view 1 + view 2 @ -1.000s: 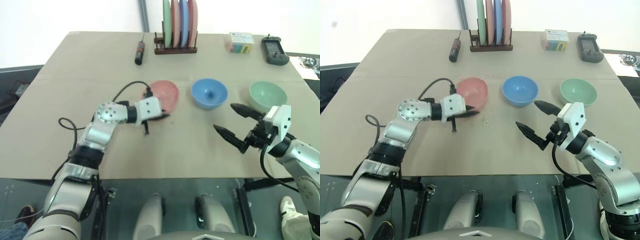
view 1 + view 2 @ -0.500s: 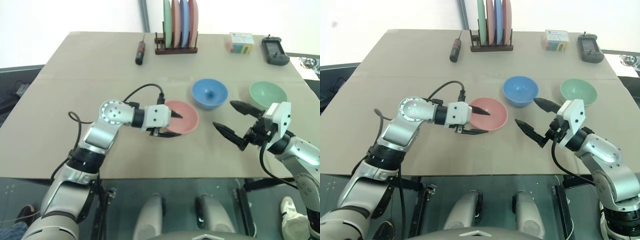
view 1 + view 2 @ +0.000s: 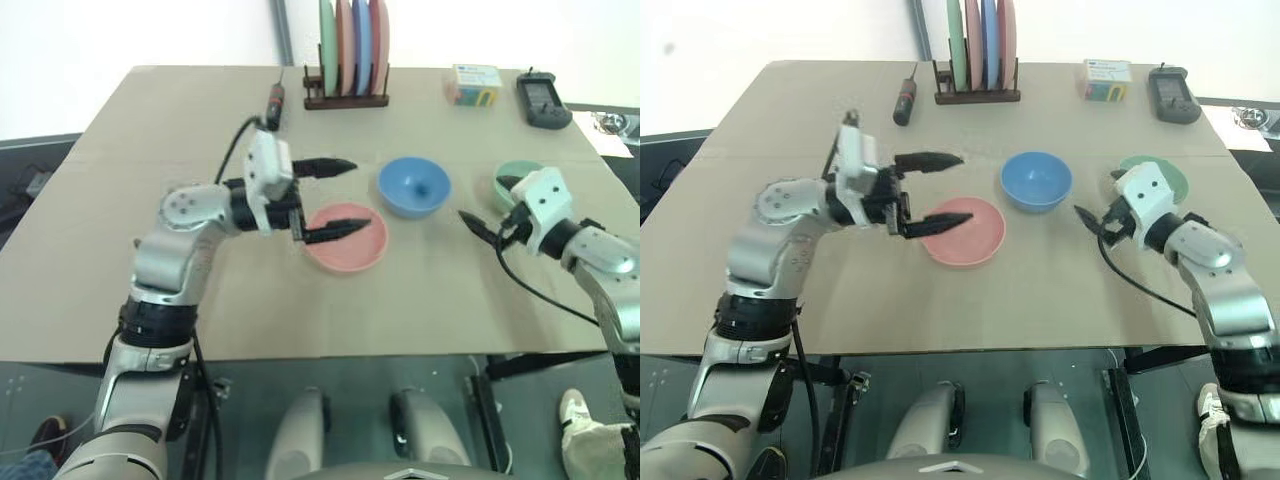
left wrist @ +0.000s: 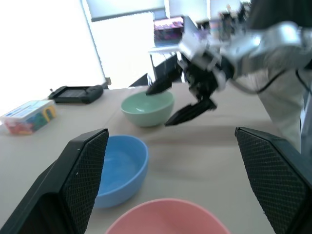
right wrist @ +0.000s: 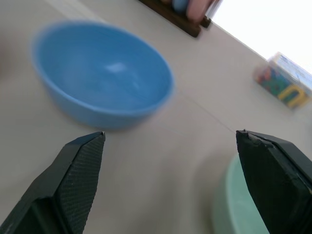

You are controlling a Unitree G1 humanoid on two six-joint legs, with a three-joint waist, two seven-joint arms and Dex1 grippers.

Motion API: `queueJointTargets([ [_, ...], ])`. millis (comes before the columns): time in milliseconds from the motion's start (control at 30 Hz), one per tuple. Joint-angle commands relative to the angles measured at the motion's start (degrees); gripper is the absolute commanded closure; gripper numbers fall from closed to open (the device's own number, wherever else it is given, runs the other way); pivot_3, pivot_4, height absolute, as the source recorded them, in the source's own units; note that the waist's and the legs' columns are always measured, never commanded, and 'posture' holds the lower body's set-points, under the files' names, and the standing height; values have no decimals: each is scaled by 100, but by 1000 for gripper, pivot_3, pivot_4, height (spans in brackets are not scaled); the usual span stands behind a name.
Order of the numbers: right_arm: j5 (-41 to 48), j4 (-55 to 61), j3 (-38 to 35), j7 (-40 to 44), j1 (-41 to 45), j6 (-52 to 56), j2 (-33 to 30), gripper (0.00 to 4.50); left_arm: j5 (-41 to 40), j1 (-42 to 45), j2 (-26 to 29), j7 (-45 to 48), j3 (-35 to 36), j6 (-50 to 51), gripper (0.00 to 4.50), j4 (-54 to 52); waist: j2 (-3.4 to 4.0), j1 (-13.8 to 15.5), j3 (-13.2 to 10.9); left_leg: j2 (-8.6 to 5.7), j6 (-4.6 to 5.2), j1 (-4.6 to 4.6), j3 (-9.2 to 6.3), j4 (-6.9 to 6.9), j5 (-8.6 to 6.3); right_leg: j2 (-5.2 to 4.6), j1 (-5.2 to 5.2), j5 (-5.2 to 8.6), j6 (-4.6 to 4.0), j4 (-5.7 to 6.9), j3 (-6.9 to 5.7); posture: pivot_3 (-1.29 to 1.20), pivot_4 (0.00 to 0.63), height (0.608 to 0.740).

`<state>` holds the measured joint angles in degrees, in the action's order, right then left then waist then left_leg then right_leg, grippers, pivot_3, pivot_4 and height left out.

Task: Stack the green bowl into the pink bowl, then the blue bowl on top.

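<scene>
Your left gripper [image 3: 335,200] hangs above the table [image 3: 150,150] with its fingers wide apart and nothing between them; one fingertip sits over the pink bowl [image 3: 346,240], the other over bare table beyond it. The pink bowl rests empty near the table's middle, a little toward the near edge. The blue bowl [image 3: 414,187] stands just beyond it and toward the right edge, not touching it. The green bowl [image 3: 1160,172] sits close to the right edge, partly hidden behind your right gripper [image 3: 490,208], whose fingers are spread apart with one of them over the bowl's rim. No bowl is stacked yet.
</scene>
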<state>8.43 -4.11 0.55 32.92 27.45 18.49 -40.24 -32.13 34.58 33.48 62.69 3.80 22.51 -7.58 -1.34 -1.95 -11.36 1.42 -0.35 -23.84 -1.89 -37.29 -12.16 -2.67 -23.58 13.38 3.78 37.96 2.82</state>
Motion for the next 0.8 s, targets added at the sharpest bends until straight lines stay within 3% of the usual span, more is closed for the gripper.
queueJointTargets([
  [33,-324,-1169,113,123,527,-470,55,0,-397,-188,108,-273,550,191,77,-316,0,2,0,0,0,-2,-2,1,0,0,0,0,0,1,-2,0,150,740],
  [200,-559,-3410,198,296,1561,-882,274,0,-770,-966,360,-320,1213,291,77,-652,4,-69,-5,-2,0,0,10,2,0,-3,-3,-1,0,-4,12,0,150,740],
  [300,-694,-4445,216,390,2076,-1183,362,832,-966,-1476,530,-279,1515,341,0,-858,4,-65,-5,0,0,1,6,10,0,-2,-4,0,-1,-5,7,0,150,740],
  [400,-866,-5058,278,460,2425,-1508,411,2191,-1049,-1964,738,-117,1745,310,0,-980,5,-62,-5,-1,0,1,7,9,0,-2,-3,-1,-1,-4,8,0,150,740],
  [600,-1089,-5522,316,658,2781,-1901,510,4380,-941,-2646,871,-152,2107,21,0,-983,4,-58,-5,-1,-1,2,6,10,0,-2,-3,0,-2,-4,6,0,150,740],
  [800,-1185,-5291,324,840,2754,-2037,494,4456,-961,-2833,907,-157,2215,-94,0,-964,8,-55,-7,0,-1,5,8,10,0,-2,-4,-1,-2,-1,8,0,150,740],
])
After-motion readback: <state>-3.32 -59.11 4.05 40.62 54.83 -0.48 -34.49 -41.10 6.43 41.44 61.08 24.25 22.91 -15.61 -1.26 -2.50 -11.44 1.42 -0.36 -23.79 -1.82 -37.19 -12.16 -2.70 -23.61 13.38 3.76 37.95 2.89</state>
